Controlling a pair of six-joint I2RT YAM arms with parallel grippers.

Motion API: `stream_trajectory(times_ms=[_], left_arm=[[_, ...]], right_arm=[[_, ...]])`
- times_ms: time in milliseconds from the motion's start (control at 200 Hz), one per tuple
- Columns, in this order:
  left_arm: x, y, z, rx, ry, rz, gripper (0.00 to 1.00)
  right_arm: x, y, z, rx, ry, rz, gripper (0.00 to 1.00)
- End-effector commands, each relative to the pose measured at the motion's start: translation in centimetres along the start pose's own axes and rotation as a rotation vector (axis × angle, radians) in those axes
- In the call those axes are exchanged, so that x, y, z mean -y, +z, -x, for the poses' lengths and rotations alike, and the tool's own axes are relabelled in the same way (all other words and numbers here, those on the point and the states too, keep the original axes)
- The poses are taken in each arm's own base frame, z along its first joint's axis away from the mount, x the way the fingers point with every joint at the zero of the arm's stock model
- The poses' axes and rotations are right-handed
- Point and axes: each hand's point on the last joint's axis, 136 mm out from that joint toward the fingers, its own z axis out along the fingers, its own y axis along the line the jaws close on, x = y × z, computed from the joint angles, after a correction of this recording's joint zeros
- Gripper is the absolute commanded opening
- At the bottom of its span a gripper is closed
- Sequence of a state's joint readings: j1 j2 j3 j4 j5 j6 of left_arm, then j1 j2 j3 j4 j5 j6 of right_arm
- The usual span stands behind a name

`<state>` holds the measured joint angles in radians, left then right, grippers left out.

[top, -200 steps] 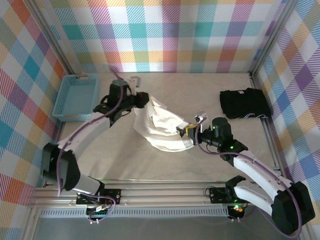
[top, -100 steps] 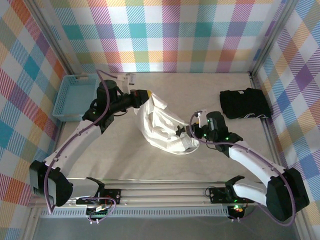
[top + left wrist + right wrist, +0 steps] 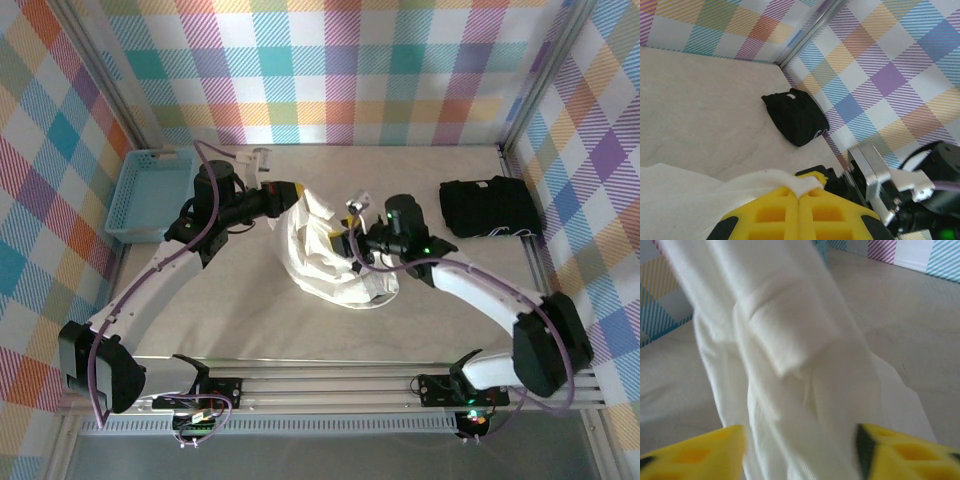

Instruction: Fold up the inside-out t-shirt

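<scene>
t-shirt [image 3: 318, 268] pinched by left fingers [image 3: 771, 215], right fingers [image 3: 695, 452] apart.

The t-shirt [image 3: 325, 265] hangs between basket [image 3: 152, 195] and folded garment [image 3: 488, 208].

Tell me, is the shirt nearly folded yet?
Not yet! Nothing looks folded: the t-shirt hangs bunched and wrinkly over the table. The left gripper pinches one edge shut, and the right gripper is open with cloth between its fingers. Spreading it flat and making every fold are left to do.
</scene>
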<state>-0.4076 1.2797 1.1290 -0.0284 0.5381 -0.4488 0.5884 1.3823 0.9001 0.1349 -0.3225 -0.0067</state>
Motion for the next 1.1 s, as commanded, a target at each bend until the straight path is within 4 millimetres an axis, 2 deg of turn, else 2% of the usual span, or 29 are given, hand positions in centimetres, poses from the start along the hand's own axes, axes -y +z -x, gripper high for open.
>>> stream_trajectory(times_ms=[0, 120, 205, 305, 420, 580, 650, 700, 760, 825, 900, 980, 1100], left_arm=[[0.4, -1.0, 0.2, 0.022, 0.022, 0.028, 0.0], [-2.9, -2.5, 1.4, 0.108, -0.003, 0.241, 0.0], [-5.3, -3.6, 2.4, 0.174, -0.023, 0.374, 0.0], [-6.3, -4.0, 3.5, 0.227, -0.038, 0.412, 0.0], [-7.0, -4.1, 4.6, 0.26, -0.043, 0.442, 0.0], [-7.7, -4.4, 6.8, 0.317, -0.072, 0.453, 0.0], [-8.2, -4.7, 7.5, 0.344, -0.105, 0.448, 0.0], [-8.5, -4.8, 7.5, 0.35, -0.117, 0.446, 0.0], [-9.2, -4.8, 6.8, 0.341, -0.124, 0.46, 0.0], [-10.3, -4.5, 5.3, 0.308, -0.135, 0.474, 0.0], [-11.8, -4.0, 2.4, 0.242, -0.15, 0.485, 0.0], [-14.0, -3.8, -1.7, 0.167, -0.181, 0.521, 0.0], [-17.8, -5.6, -7.4, 0.077, -0.205, 0.663, 0.0]], right_arm=[[-0.8, 0.8, 2.3, 0.04, -0.045, 0.048, 0.21], [-0.8, -0.7, 1.5, 0.022, -0.055, 0.012, 0.0], [-0.8, -2.4, 0.9, 0.028, -0.066, -0.028, 0.0], [-1.2, -4.4, 1.2, 0.045, -0.082, -0.057, 0.0], [-1.3, -6.7, 2.8, 0.099, -0.119, -0.103, 0.0], [-1.7, -10.1, 7.5, 0.238, -0.142, -0.133, 0.0], [-2.2, -11.1, 8.4, 0.27, -0.153, -0.126, 0.0], [-2.8, -11.3, 8.1, 0.272, -0.155, -0.101, 0.0], [-4.2, -11.2, 6.8, 0.253, -0.17, -0.019, 0.0], [-5.6, -10.5, 4.2, 0.205, -0.157, 0.083, 0.0], [-7.3, -9.5, 1.0, 0.139, -0.099, 0.222, 0.0], [-9.7, -7.8, -2.8, 0.035, -0.039, 0.355, 0.0], [-13.1, -5.1, -7.5, -0.13, -0.003, 0.486, 0.0]])
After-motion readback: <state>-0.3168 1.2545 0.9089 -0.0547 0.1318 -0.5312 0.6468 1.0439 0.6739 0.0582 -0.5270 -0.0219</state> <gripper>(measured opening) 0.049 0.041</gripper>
